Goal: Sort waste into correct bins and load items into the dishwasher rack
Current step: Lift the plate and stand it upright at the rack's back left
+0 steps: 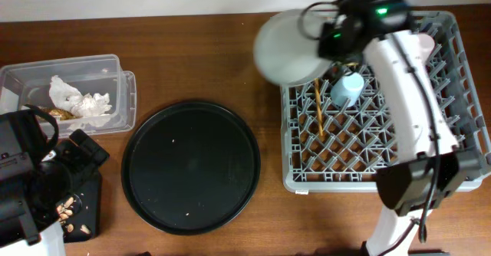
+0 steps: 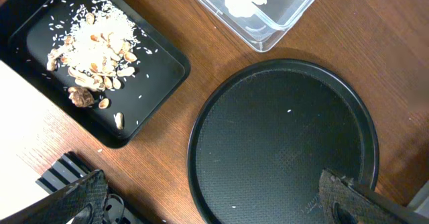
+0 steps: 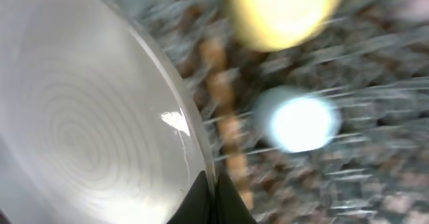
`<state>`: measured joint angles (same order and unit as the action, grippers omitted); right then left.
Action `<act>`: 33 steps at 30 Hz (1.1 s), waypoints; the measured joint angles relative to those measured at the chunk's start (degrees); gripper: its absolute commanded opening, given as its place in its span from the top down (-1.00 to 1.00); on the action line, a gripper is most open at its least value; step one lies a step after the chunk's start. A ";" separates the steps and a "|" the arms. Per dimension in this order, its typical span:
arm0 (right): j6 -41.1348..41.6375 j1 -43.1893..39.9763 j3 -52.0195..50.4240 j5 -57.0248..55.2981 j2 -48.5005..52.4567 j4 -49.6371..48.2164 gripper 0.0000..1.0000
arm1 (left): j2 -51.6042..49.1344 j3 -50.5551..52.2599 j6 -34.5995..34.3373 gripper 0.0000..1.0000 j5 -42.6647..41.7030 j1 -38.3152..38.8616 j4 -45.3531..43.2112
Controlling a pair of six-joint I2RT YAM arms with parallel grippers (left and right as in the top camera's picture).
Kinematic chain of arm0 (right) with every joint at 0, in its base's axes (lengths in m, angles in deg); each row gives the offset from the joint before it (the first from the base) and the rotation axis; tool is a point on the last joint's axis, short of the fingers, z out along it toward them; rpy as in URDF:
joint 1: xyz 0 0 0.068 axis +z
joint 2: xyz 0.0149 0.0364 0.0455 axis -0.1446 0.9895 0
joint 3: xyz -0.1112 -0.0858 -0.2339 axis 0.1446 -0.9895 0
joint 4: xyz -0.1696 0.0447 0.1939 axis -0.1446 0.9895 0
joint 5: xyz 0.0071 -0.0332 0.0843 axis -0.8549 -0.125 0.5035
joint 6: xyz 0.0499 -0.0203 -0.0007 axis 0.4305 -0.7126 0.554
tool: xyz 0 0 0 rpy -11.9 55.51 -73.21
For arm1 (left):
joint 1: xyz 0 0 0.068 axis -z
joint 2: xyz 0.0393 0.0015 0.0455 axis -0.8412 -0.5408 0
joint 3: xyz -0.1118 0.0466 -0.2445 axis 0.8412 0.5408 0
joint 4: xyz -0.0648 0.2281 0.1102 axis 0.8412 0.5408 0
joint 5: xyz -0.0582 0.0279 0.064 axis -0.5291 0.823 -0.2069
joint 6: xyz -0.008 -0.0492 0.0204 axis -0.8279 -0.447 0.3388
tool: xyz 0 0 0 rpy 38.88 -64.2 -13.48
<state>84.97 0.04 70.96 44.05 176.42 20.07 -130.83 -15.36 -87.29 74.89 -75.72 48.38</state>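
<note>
My right gripper (image 1: 334,43) is shut on the rim of the round pale-grey plate (image 1: 290,47) and holds it in the air over the back left corner of the grey dishwasher rack (image 1: 330,184). In the right wrist view the fingertips (image 3: 213,198) pinch the plate's edge (image 3: 87,117). Below them, blurred, lie the chopsticks (image 3: 224,127), the light-blue cup (image 3: 298,123) and the yellow bowl (image 3: 285,13). From overhead the chopsticks (image 1: 319,106) and light-blue cup (image 1: 347,89) sit in the rack. My left gripper (image 2: 211,204) hangs open over the tray's edge, holding nothing.
The large round black tray (image 1: 190,165) lies mid-table. At back left stands the clear tub (image 1: 123,95), holding white tissue (image 1: 77,99). The shallow black bin (image 2: 161,70) at front left holds rice and nut bits (image 2: 94,46). My left arm (image 1: 31,179) partly covers that bin.
</note>
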 measured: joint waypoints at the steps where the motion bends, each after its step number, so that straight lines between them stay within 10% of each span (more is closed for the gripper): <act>1: -0.11 -3.02 0.15 -5.29 0.00 0.15 0.92 | 0.00 0.00 0.00 -0.99 -0.02 0.00 0.00; 9: -0.33 -6.56 0.15 -25.81 0.35 -4.63 0.92 | 0.00 0.00 0.00 -0.99 -0.02 0.00 0.00; 33: -0.28 8.13 0.13 -33.88 10.88 -10.38 0.92 | 0.00 0.00 0.00 -0.99 0.00 0.00 0.00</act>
<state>84.69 8.17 71.09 10.17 187.30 9.68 -130.83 -15.36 -87.29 74.89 -75.72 48.38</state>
